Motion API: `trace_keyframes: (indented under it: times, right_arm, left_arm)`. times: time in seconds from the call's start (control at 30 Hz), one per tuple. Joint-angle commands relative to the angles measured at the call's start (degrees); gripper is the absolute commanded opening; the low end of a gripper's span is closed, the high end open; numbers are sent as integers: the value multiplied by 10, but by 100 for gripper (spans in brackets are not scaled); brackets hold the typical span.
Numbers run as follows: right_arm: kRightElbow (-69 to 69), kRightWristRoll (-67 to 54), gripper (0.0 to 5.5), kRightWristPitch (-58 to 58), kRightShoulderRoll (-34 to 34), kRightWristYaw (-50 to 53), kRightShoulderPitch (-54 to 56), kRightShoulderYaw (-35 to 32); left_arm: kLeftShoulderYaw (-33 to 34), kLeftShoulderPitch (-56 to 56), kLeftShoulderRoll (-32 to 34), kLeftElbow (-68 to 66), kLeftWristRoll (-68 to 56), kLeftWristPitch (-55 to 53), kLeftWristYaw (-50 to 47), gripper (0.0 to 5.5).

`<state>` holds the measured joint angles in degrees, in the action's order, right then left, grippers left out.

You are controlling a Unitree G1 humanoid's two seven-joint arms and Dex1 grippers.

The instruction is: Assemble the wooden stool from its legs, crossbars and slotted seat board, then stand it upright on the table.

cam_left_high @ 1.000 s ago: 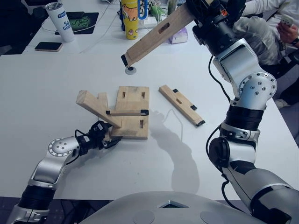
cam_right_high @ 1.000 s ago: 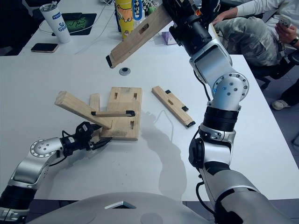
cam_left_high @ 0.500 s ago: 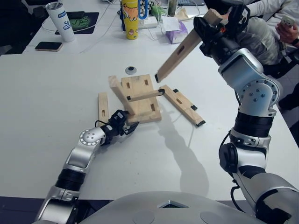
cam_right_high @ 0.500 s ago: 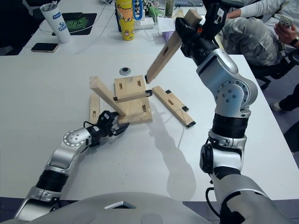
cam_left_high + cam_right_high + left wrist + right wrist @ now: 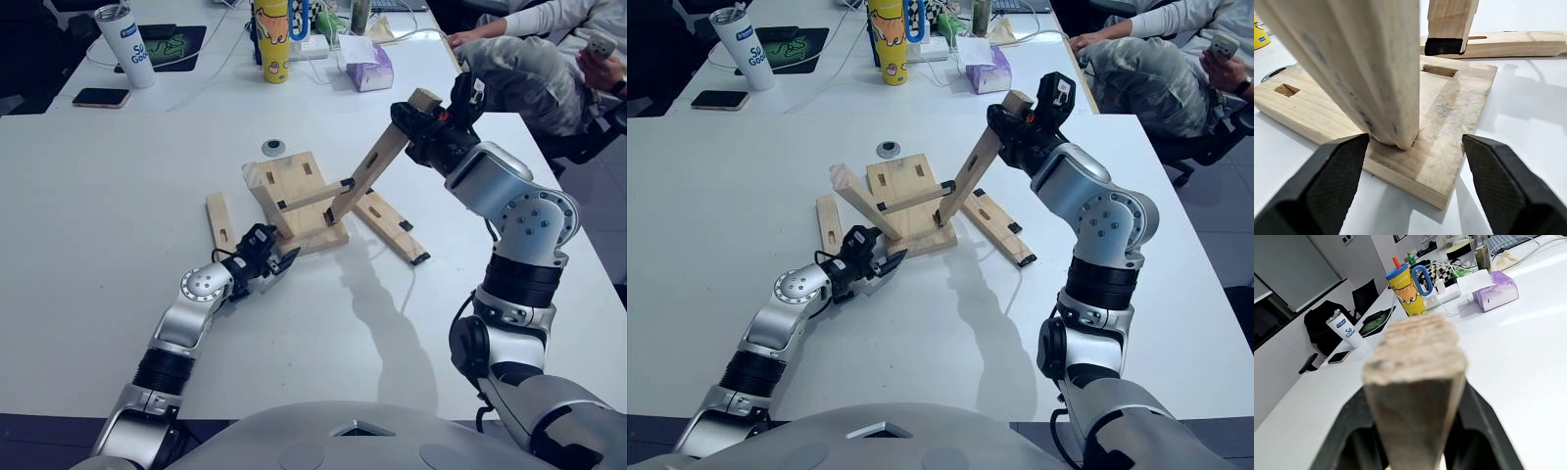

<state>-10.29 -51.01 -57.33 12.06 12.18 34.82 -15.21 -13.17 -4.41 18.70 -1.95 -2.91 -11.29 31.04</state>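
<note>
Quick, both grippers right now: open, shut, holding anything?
Left gripper: open, holding nothing, at the edge of the seat board.
Right gripper: shut on a wooden leg.

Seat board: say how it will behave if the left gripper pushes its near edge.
The seat board looks like thick solid wood lying flat on the table, so it would likely slide stiffly rather than bend. The leg standing tilted in its slot probably makes it top-heavy; a push from the left gripper could rock that leg.
</note>
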Motion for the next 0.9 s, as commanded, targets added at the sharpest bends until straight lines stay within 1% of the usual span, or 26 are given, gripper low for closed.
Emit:
trace_keyframes:
  times: [0.03,0.23,0.33,0.5,0.73,0.9]
  right_arm:
    - [-10,28,102,31,-8,-30,-29,13]
    - [-6,62,102,64,-13,-78,-89,34]
    - [-3,83,102,79,-4,-97,-96,45]
    - [5,143,102,128,21,-144,-107,85]
    - [32,172,102,147,27,-160,-105,94]
    - [-7,188,102,173,25,-191,-136,138]
  left_arm:
    - [2,-5,2,-9,7,2,1,354]
    - [6,-6,6,-9,7,2,5,354]
    - [8,-3,6,-8,8,2,5,354]
    - [8,0,4,-5,8,1,4,354]
    - [9,-1,2,-2,9,0,3,354]
    - [11,0,-4,1,8,0,-2,354]
